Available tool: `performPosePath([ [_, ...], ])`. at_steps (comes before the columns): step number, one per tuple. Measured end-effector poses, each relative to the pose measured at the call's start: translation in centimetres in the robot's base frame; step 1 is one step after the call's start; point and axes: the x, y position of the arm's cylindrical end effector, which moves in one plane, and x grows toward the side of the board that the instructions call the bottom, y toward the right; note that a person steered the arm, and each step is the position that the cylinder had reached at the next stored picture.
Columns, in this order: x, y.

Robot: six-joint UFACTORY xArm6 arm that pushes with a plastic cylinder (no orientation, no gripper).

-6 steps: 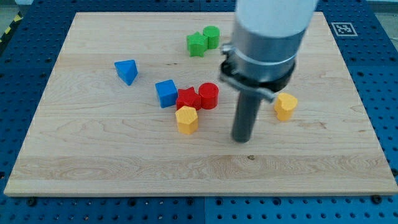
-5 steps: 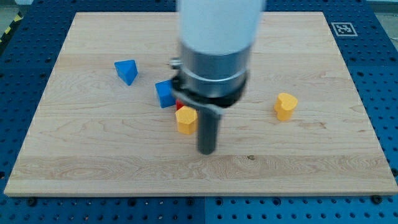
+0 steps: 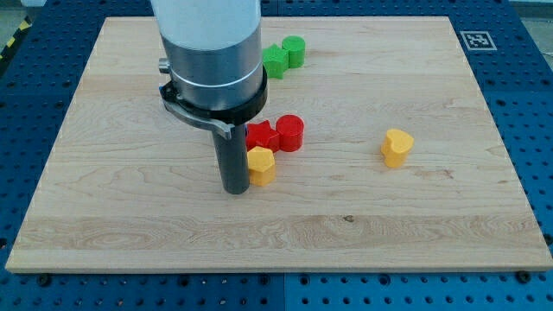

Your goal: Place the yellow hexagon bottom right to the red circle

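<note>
My tip (image 3: 235, 188) touches yellow hexagon (image 3: 260, 165) at tip's right, likely set to shove it rightward, below-right of red circle (image 3: 290, 132); no jaws, rod grips nothing

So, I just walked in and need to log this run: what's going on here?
The arm's rod has my tip on the board, right against the left side of the yellow hexagon. The hexagon sits below-left of the red circle, so it is not yet bottom right of it.

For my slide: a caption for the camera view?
My tip beside the yellow hexagon, on its left, below the red circle.
</note>
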Motion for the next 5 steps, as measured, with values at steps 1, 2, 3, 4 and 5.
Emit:
performPosePath([
  [1, -0.4, 0.7],
  [2, -0.8, 0.9],
  [3, -2.3, 0.7],
  [4, -2.4, 1.3],
  [5, -2.4, 4.3],
])
